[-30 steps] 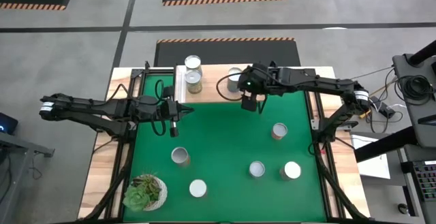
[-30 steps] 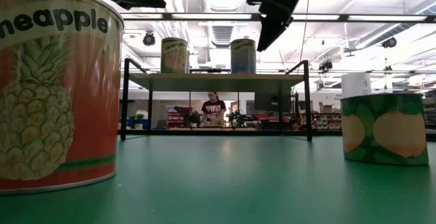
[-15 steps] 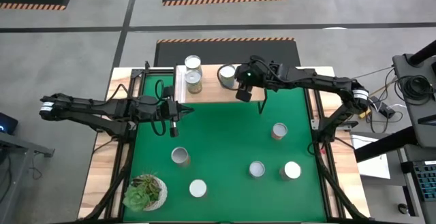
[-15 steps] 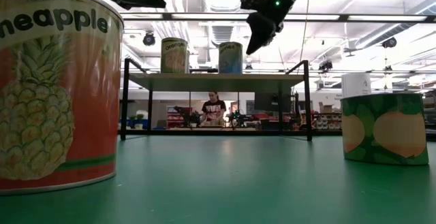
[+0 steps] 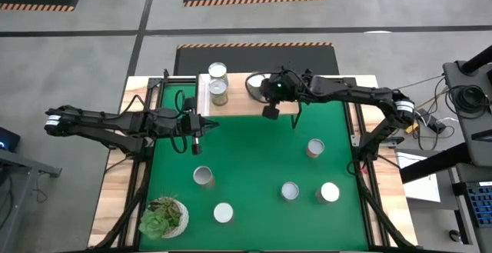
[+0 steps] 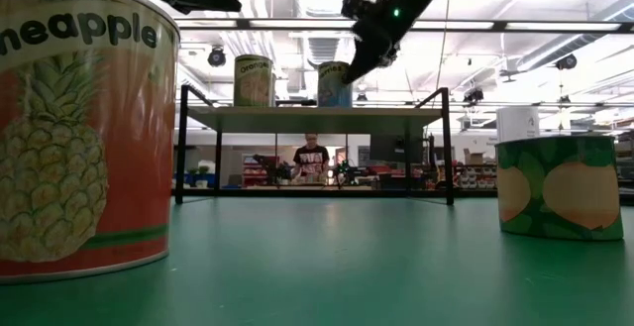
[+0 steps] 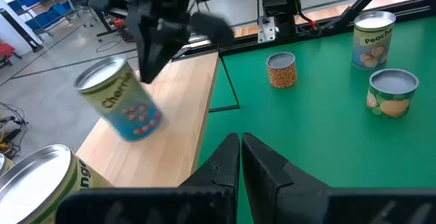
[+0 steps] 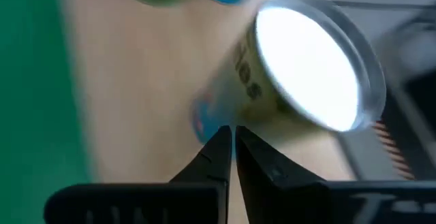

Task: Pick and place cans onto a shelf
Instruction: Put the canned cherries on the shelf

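Note:
A blue-labelled can [image 7: 121, 103] stands tilted on the light-wood shelf [image 7: 182, 108] near the table's far edge; it also shows in the high view [image 5: 254, 85] and the low view [image 6: 333, 84]. My right gripper [image 7: 146, 74] is shut, its tips against this can. Two more cans [image 5: 218, 71] [image 5: 219, 91] stand upright on the shelf's left end. My left gripper [image 5: 207, 124] hovers shut over the left of the green mat [image 5: 254, 153], touching nothing. Several other cans stand on the mat. My right gripper has its shut fingertips [image 7: 145, 76] against the upper side of the tilted can, just below its top rim [image 8: 253, 108]. The fingers slant down from the table's right. The can leans toward the left with its bottom edge on the shelf board.
On the mat stand cans at the right [image 5: 315, 148], near right [image 5: 290, 191] [image 5: 329, 193], centre left [image 5: 204, 177] and near left [image 5: 224, 213]. A potted succulent [image 5: 164, 216] sits at the near left corner. Black frame rails [image 5: 355, 130] border the mat.
My right gripper has moved toward the table's left and far edge over the shelf and shut. The blue-labelled can has slid left along the shelf and tipped from upright to leaning.

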You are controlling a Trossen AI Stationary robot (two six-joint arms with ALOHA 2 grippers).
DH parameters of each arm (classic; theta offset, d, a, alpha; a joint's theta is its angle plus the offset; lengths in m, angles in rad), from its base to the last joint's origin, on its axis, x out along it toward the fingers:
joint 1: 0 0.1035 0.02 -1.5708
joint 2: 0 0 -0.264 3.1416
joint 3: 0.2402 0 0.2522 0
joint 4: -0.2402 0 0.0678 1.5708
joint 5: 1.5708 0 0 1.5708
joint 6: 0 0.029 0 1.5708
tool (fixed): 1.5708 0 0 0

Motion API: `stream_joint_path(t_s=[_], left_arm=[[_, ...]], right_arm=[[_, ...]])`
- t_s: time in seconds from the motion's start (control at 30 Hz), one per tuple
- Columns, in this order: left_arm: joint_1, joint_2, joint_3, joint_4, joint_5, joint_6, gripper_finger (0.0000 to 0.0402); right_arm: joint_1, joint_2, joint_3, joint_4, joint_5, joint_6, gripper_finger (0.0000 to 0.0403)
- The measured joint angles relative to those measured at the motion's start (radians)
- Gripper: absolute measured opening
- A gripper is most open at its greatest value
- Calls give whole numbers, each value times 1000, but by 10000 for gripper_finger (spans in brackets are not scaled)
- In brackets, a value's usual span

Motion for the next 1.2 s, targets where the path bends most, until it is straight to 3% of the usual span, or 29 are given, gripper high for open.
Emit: stream_joint_path(t_s=[0.07,0.17,0.37,0.7,0.9,1.0,1.2], left_arm=[[0,0,0,0,0,0,0],[0,0,0,0,0,-3,0],[0,0,0,-1,0,-12,0],[0,0,0,11,0,-10,0],[0,7,0,47,0,-21,0],[0,22,0,94,0,-30,0],[2,59,23,192,-13,19,0]], right_arm=[[-7,0,-16,24,82,-21,12],[-18,-1,-21,33,97,-24,13],[3,-3,-71,77,-49,-21,13],[87,-28,-305,545,-86,-65,13],[94,-35,-290,530,-84,-55,13],[99,-46,-256,431,-89,51,13],[99,-147,-304,531,-296,-41,13]])
